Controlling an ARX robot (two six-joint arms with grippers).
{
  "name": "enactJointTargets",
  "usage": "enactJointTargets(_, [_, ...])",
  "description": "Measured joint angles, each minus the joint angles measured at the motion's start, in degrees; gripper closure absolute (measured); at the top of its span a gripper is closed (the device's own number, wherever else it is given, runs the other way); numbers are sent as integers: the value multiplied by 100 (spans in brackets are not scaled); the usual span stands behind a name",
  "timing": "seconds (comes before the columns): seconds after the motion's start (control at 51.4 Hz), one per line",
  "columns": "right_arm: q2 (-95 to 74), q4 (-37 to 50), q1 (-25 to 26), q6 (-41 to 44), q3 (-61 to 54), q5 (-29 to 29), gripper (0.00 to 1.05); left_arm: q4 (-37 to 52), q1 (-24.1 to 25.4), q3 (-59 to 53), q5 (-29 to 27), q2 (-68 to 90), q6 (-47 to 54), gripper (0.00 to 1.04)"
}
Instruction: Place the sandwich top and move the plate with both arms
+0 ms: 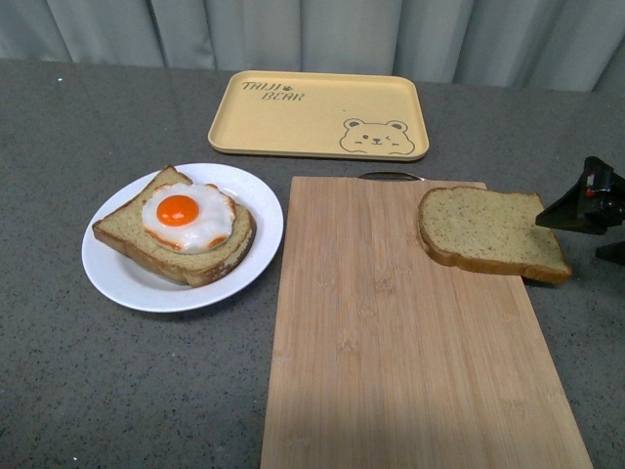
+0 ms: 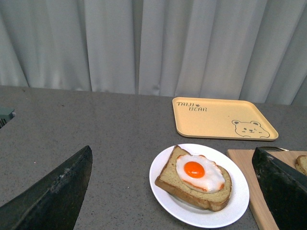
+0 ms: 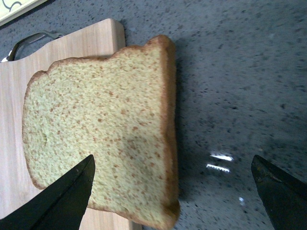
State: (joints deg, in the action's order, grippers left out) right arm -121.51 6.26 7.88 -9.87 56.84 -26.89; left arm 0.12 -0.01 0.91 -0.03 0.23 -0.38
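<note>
While sandwich top point(image 1: 493, 234) lies flat (long axis crosswise, overhanging board point(image 1: 391, 342)), right gripper point(image 3: 172, 160), left gripper point(image 2: 171, 150) both gape

The right gripper point(image 1: 586, 220) shows black at the right edge of the front view, just beside the sandwich top point(image 1: 493, 233), on its right side. Its fingers point(image 3: 62, 199) are spread wide, one over the slice and the other beyond the crust, touching nothing. The left gripper point(image 2: 171, 149) is well apart from the sandwich top, to its left, with its fingers equally wide and empty.
</note>
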Motion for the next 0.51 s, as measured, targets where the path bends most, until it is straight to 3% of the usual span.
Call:
enactJointTargets(0.156, [-273, -254, -168, -216, 286, -103, 11, 0, 0, 0, 2, 0, 0, 7])
enactJointTargets(0.273, [-476, -444, -284, -245, 501, 37, 38, 0, 0, 2, 0, 0, 0, 7])
enactJointTargets(0.506, [-402, -452, -330, -474, 498, -37, 79, 0, 0, 0, 2, 0, 0, 7])
